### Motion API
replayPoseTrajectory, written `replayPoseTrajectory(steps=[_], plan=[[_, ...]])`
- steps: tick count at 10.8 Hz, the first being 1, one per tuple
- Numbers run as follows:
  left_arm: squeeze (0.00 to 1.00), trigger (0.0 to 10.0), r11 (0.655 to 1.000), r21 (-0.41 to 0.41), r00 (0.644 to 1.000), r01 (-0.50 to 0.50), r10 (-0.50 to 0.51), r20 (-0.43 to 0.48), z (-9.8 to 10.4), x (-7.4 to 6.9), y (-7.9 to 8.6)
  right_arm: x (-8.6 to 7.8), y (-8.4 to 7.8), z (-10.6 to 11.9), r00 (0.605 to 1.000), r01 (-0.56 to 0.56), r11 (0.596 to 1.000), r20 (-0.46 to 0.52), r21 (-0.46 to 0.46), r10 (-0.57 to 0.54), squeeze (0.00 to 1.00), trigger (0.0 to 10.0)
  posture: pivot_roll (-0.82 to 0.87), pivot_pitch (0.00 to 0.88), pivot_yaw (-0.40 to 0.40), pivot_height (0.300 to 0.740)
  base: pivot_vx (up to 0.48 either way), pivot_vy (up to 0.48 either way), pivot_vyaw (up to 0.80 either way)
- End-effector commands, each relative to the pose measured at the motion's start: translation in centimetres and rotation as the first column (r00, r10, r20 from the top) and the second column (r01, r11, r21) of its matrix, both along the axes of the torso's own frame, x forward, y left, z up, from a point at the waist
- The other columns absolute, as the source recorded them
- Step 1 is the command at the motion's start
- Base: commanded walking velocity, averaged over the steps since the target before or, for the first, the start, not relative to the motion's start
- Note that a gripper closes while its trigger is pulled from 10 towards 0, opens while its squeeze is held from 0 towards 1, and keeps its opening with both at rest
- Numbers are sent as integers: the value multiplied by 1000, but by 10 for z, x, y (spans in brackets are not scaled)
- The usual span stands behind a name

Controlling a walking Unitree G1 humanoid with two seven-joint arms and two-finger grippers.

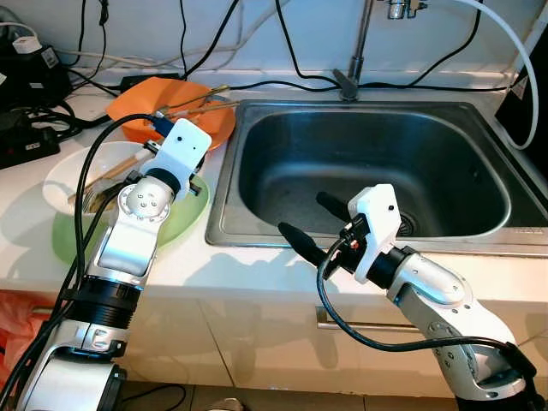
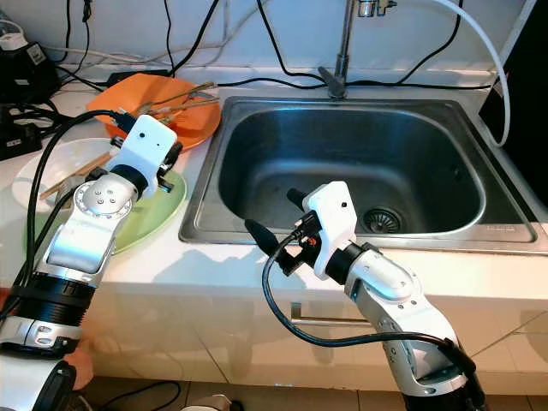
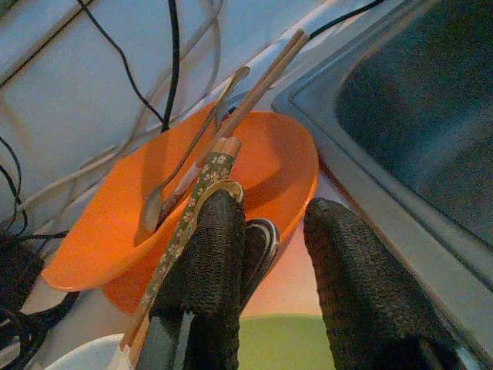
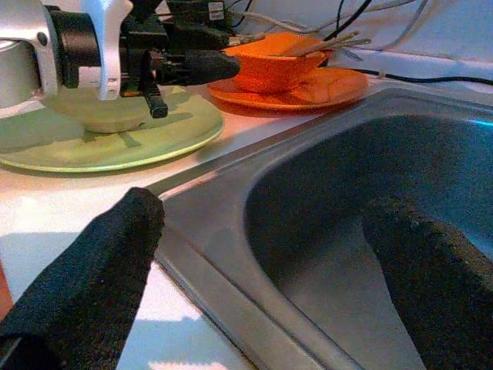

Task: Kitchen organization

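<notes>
Left gripper (image 3: 266, 254) over the green plate (image 1: 184, 218), fingers parted, empty, beside the orange bowl (image 3: 269, 166) holding chopsticks (image 3: 262, 85) and spoon (image 3: 166, 193), right gripper (image 1: 312, 224) wide open, empty, over the sink (image 1: 445, 171) front rim

Black cables (image 1: 291, 51) along the white wall, a black power adapter (image 1: 30, 73) at the counter's far-left corner.

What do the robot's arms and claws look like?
Both arms are shiny silver tubes with round joints and white blocks at the wrists. Black cables loop along them. The left claw and the right claw each have two long black fingers with a rough, knitted-looking cover.
</notes>
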State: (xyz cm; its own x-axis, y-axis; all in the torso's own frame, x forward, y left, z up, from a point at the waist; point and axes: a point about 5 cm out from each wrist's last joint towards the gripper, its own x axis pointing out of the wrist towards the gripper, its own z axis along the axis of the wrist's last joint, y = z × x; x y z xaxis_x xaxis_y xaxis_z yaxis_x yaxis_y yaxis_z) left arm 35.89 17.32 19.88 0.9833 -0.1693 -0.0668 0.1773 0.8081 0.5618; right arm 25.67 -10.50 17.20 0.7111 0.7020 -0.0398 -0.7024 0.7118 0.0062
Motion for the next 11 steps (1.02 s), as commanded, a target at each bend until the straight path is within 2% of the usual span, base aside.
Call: replayPoseTrajectory(steps=[1,9,11], plan=[[0,0,1000,-1,1000,9,-9,-10,0,-1,-1,-1,-1,2,1000,-11,1000,-3,6,11,0,10000,110,32,42,740,0,0,0],[0,0,1000,-8,995,9,-9,104,22,-9,-7,0,-1,-1,1000,-9,1000,2,2,9,0,10000,112,27,30,740,0,0,0],[0,0,999,-30,994,10,-7,113,25,-11,-8,1,0,-2,1000,-10,1000,2,1,10,0,10000,112,24,28,740,0,0,0]])
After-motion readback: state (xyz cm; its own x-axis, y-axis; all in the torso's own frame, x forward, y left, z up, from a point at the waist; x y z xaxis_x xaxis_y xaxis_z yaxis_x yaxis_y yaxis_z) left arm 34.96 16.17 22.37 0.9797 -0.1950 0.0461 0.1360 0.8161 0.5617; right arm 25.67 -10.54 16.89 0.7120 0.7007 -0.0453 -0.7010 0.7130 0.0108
